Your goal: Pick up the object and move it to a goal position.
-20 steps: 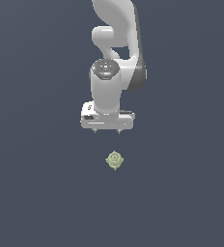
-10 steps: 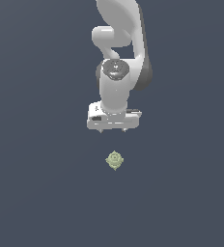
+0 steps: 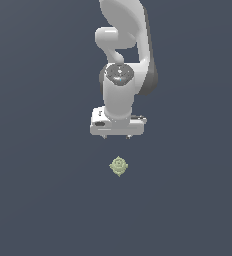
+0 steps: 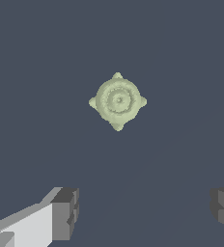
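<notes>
Object (image 3: 118, 166) lies alone on the floor; fingers (image 4: 65, 212) spread, empty, apart from it.

The white arm (image 3: 124, 30) comes down from the top centre of the exterior frame, folds at a rounded joint and ends in a wrist (image 3: 119, 92) pointing straight down, just above mid-frame. A grey round cap sits on the wrist's upper face. Below it the pincer (image 3: 117, 136) hangs as a wide white block, with only two short dark tips showing under its lower edge. In the wrist view, the two grey fingers (image 4: 65, 212) stand far apart at the lower corners, nothing between them: the jaws are spread wide and empty.
</notes>
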`<state>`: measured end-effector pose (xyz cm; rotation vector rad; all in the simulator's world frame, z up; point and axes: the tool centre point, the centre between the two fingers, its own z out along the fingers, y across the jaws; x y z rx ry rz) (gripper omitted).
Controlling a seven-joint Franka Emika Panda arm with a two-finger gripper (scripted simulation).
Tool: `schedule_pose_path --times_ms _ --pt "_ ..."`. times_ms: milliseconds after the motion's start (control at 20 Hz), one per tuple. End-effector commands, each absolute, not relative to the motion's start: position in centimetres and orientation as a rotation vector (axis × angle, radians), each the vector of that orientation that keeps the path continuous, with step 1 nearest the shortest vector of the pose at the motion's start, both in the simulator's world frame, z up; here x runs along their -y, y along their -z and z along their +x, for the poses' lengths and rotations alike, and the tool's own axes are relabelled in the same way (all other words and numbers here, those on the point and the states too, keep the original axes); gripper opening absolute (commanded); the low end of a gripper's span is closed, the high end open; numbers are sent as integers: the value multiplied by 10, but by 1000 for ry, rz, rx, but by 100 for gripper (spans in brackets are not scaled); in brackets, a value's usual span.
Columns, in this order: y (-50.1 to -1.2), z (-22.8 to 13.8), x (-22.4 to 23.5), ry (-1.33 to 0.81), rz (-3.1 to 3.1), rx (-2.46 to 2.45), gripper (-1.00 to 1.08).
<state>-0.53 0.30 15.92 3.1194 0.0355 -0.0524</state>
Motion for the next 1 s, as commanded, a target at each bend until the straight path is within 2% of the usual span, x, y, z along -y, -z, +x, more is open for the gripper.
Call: schedule_pose_path --times_ms 0,950 --pt "-157 -2 -3 51 3121 13 100" --pt "-116 46 -9 19 3044 756 100"
